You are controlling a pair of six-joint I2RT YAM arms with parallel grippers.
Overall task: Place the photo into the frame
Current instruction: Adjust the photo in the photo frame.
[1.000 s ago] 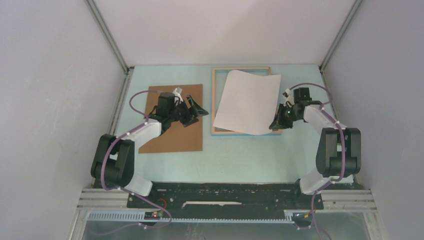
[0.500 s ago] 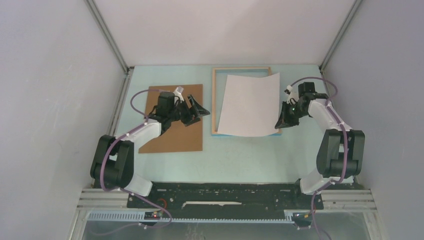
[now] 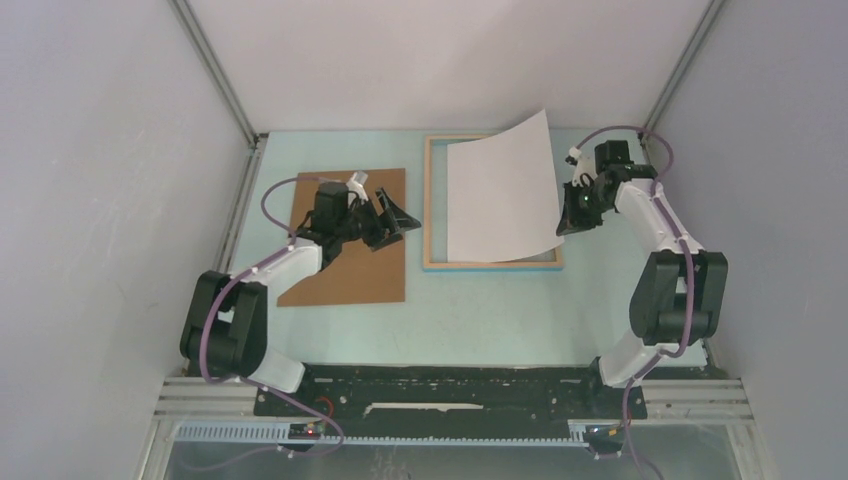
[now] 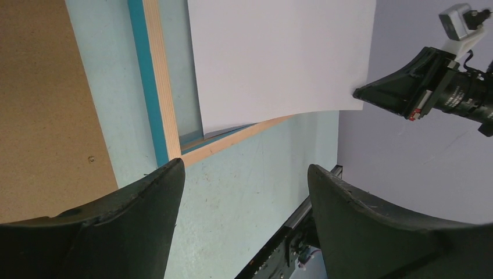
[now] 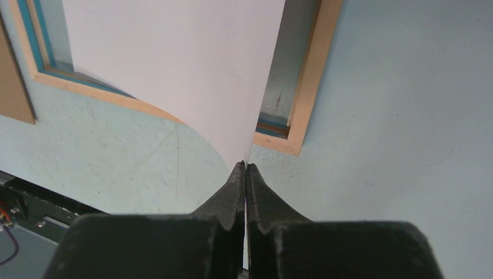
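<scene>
Pinching the photo (image 3: 500,200) in our right pincer (image 5: 245,165), we held it curled over the frame (image 3: 435,200); our left pincer (image 4: 244,174) hung spread above the brown board (image 3: 345,270).

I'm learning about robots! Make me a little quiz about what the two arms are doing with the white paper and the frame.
1. True or false: the left end effector is shut on the thin, white-backed rectangular photo.
2. The right end effector pinches the photo by: A) its middle, B) its edge, C) not at all.
3. In the top view, what lies left of the rectangular light-wood, turquoise-edged frame?

Key: 1 false, it is open and holds nothing; 2 B; 3 the flat brown board.
</scene>
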